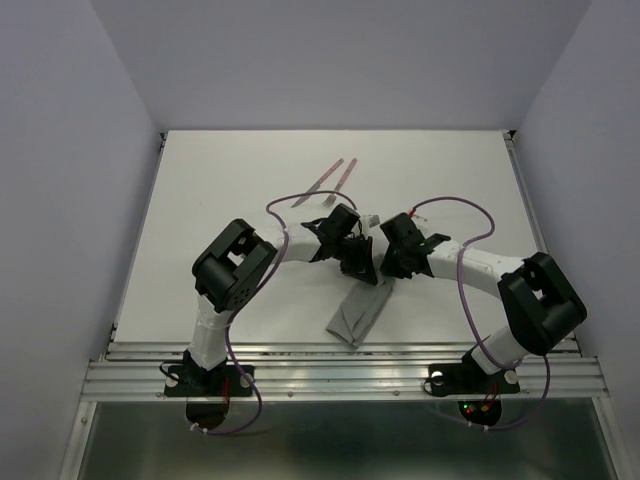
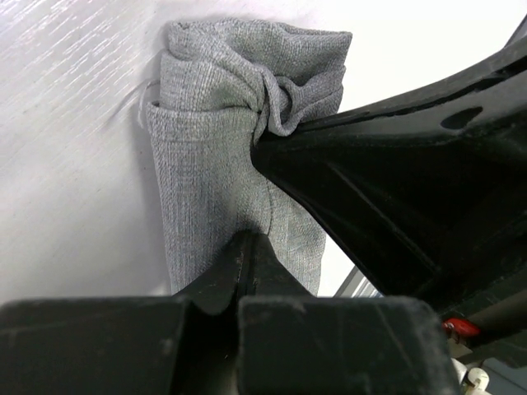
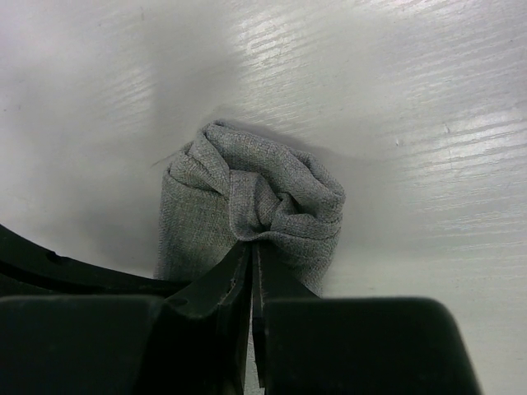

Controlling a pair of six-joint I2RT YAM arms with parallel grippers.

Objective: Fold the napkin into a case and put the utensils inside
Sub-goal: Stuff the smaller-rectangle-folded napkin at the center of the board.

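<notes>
The grey napkin (image 1: 360, 312) lies folded into a narrow strip that runs toward the table's near edge. Its far end is bunched and lifted where both grippers meet. My left gripper (image 2: 247, 240) is shut, its tips pinching the cloth (image 2: 206, 173) partway along the strip. My right gripper (image 3: 254, 243) grips the crumpled far end (image 3: 247, 185), with only a thin slit between its jaws. From above, the left gripper (image 1: 358, 262) and right gripper (image 1: 388, 266) stand close together over that end. The two pink-handled utensils (image 1: 334, 175) lie side by side farther back on the table, apart from both grippers.
The white table (image 1: 220, 200) is walled at the left, back and right. A metal rail (image 1: 340, 370) runs along the near edge by the arm bases. Purple cables (image 1: 290, 200) loop above both forearms.
</notes>
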